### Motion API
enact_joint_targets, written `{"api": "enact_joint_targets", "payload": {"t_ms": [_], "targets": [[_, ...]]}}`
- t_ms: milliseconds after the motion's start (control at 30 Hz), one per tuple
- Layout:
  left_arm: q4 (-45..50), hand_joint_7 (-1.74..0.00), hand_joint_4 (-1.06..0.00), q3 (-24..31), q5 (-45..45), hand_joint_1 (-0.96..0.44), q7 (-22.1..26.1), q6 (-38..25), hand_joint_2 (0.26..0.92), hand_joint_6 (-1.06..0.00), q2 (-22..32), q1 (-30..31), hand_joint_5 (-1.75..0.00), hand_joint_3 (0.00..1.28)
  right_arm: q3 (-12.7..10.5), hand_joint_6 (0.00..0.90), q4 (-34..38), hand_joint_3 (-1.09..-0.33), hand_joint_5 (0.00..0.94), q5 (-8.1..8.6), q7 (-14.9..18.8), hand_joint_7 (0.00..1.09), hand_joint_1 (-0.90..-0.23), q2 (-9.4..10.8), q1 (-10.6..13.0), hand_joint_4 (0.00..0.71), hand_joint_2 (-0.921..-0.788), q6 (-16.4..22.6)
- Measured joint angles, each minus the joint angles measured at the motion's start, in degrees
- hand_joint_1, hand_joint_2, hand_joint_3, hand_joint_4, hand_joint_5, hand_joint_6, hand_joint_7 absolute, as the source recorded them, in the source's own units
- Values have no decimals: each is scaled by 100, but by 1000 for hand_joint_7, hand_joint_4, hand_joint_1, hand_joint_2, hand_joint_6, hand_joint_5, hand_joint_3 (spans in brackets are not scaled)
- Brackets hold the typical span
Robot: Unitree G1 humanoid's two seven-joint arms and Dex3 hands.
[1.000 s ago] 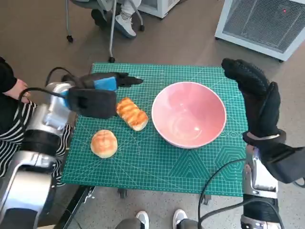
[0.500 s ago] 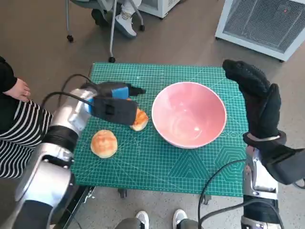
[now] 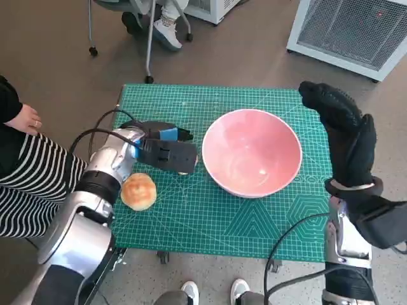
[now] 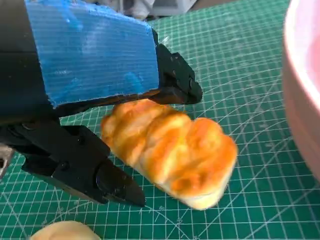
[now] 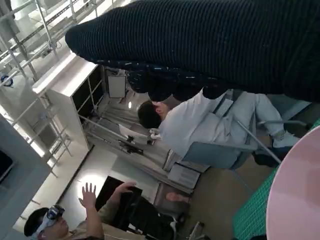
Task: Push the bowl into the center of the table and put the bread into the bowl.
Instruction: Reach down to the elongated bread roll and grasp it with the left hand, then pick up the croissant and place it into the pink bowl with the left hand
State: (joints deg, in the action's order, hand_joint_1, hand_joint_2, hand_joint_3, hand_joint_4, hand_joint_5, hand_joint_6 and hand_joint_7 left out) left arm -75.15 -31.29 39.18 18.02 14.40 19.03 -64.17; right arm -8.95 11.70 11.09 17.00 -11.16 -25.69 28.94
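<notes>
The pink bowl [image 3: 251, 152] stands on the right half of the green mat [image 3: 254, 222]; its rim [image 4: 305, 90] edges the left wrist view. My left hand [image 3: 164, 150] is low over the long braided loaf [image 4: 170, 150], which lies on the mat and is almost hidden in the head view. Black fingers [image 4: 175, 82] lie along the loaf's far side and another finger [image 4: 102, 177] sits just off its near side; the hand [image 4: 85, 60] holds nothing. A round bun [image 3: 138, 190] lies nearer the front left. My right hand [image 3: 340, 127] is raised beside the bowl's right rim, fingers extended and empty.
A person in striped trousers [image 3: 32, 190] sits close to the table's left edge. Chair legs [image 3: 149, 44] and a white appliance [image 3: 356, 28] stand beyond the far edge, and feet [image 3: 191, 292] show at the near edge. The right wrist view shows the glove [image 5: 200, 45] and people beyond it.
My left hand has moved down over the long loaf, covering it in the head view. The right hand, bowl and round bun have stayed put.
</notes>
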Motion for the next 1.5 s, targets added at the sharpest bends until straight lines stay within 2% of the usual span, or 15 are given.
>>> {"api": "enact_joint_targets", "payload": {"t_ms": [200, 300, 367, 400, 467, 500, 533, 567, 667, 800, 1100, 1500], "targets": [[-13, -150, -557, -80, 101, -7, -237, 61, 835, -657, -16, 1, -85, 47, -2, 61, -25, -747, 0, 0, -23, 453, -782, 0, 9, 157, -921, -3], [-15, -288, -674, -145, 131, -5, -388, 148, 868, -674, -16, 7, -72, 28, -2, 60, -36, -746, 0, 0, -35, 455, -781, 0, 17, 157, -921, -4], [-15, -471, -759, -166, 136, -5, -472, 205, 888, -642, -15, 15, -70, 15, -2, 59, -41, -746, 0, 0, -37, 456, -781, 0, 20, 157, -921, -7], [-16, -781, -801, -173, 136, -131, -510, 234, 900, -618, -13, 18, -84, 68, -1, 58, -42, -746, 0, 0, -39, 457, -781, 0, 22, 157, -921, -9], [-16, -1055, -852, -175, 135, -240, -564, 283, 910, -593, -7, 24, -115, 118, -1, 58, -45, -747, 0, 0, -46, 458, -781, 1, 23, 157, -921, -12], [-17, -1112, -865, -174, 132, -263, -578, 310, 912, -588, 0, 25, -124, 128, 0, 57, -45, -747, 0, 0, -48, 458, -781, 1, 23, 157, -921, -13], [-17, -1194, -775, -168, 126, -168, -589, 335, 915, -568, 7, 27, -497, 133, 0, 57, -45, -747, 0, 1, -50, 459, -781, 2, 24, 157, -921, -13], [-16, -1252, -710, -163, 123, -108, -591, 360, 917, -549, 16, 28, -743, 141, 0, 57, -45, -747, 0, 1, -51, 459, -781, 2, 24, 157, -921, -13], [-16, -1297, -658, -135, 98, -35, -614, 426, 920, -524, 51, 28, -1039, 140, 2, 56, -45, -747, 0, 1, -54, 461, -781, 2, 24, 157, -921, -13], [-13, -1278, -660, -75, 62, -7, -623, 494, 920, -526, 104, 27, -1154, 126, 2, 55, -40, -747, 0, 0, -67, 464, -782, 3, 24, 157, -921, -13], [98, -1239, -662, 198, -109, 1, -624, 750, 921, -538, 296, 20, -1206, 117, 14, 53, -16, -749, 0, -1, -80, 468, -781, 6, 25, 157, -921, -11], [694, -1220, -699, 790, -537, 1, -713, 1148, 921, -553, 665, -201, -1170, 94, 13, 52, 41, -754, 1, 9, -79, 470, -780, 7, 26, 158, -921, -7]]}}
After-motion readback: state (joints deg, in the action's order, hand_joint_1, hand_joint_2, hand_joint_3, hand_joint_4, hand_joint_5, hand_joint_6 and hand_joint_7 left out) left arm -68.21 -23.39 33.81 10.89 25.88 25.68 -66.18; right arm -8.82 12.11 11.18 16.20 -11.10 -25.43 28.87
